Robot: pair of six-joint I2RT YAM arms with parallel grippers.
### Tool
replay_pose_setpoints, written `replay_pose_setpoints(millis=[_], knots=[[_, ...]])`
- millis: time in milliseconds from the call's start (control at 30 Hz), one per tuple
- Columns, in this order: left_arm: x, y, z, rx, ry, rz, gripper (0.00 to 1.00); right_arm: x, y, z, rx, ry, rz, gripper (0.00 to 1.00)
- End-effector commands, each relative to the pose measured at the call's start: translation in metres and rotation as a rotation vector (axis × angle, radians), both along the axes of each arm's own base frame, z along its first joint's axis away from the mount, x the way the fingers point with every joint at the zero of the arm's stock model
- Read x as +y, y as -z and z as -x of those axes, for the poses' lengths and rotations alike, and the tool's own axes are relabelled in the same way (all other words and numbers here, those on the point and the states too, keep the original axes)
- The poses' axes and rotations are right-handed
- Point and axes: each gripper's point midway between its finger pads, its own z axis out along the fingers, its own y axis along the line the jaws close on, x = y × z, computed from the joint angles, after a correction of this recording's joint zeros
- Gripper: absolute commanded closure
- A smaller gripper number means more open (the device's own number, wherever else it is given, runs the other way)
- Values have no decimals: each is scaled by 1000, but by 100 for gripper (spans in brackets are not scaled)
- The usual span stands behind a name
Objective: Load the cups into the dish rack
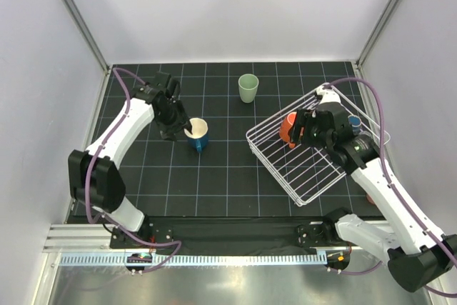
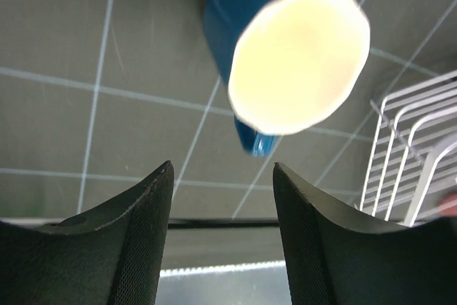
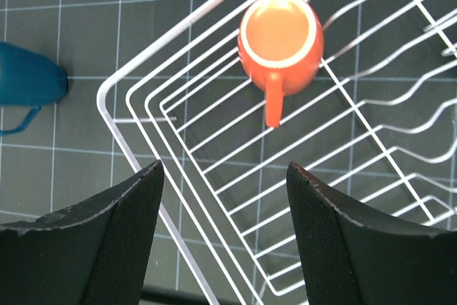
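The blue mug (image 1: 198, 135), upright on the worktop (image 1: 214, 176) left of the dish rack (image 1: 314, 173), looks rigid, glazed and slippery, so is best pinched across its rim wall; the left end effector (image 2: 223, 169) is spread just beside it, and the right end effector (image 3: 225, 169) is spread above the racked orange mug (image 3: 280, 37).

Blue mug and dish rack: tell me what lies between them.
Only black gridded mat, bare, lies between the blue mug and the dish rack; the top external view shows it.
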Motion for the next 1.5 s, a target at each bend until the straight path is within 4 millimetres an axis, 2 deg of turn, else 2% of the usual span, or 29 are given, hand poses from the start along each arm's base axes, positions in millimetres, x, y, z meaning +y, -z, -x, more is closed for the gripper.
replay_pose_setpoints(millis=[0,233,300,633,733,767,800,900,1000,1100,1200,1233,1333,1400,1433,1467], knots=[[7,-6,-28,-67,27,-72,44,-10,-4,14,10,21,13,29],[10,18,-47,-47,59,-131,51,-15,-4,20,3,50,-1,29],[10,23,-50,-37,67,-141,56,-15,-6,19,-2,52,3,29],[-1,52,-60,-18,112,-180,68,-14,-5,15,5,55,7,29],[0,58,-59,-12,115,-194,84,-15,-5,17,7,57,9,29],[1,59,-58,-10,114,-198,95,-16,-3,17,12,58,12,29],[1,59,-57,-8,118,-201,100,-16,-4,17,10,59,12,29],[3,57,-55,-11,122,-204,100,-15,-4,18,10,61,7,29],[3,52,-54,-24,120,-196,100,-13,-3,17,14,53,2,29],[1,37,-53,-58,114,-175,100,-9,-3,15,28,38,-1,29],[-1,15,-50,-113,102,-140,100,-3,-1,14,44,12,-10,29],[-4,2,-49,-151,98,-115,100,-1,-3,13,43,2,-15,30],[-14,-19,-46,-203,95,-34,100,20,-6,10,59,-90,-62,29],[-21,-42,-46,-263,73,31,100,43,-21,9,54,-187,-139,29],[-27,-50,-44,-275,72,73,100,51,-21,4,72,-211,-157,29],[-31,-63,-42,-301,50,120,100,67,-37,3,54,-272,-220,29]])
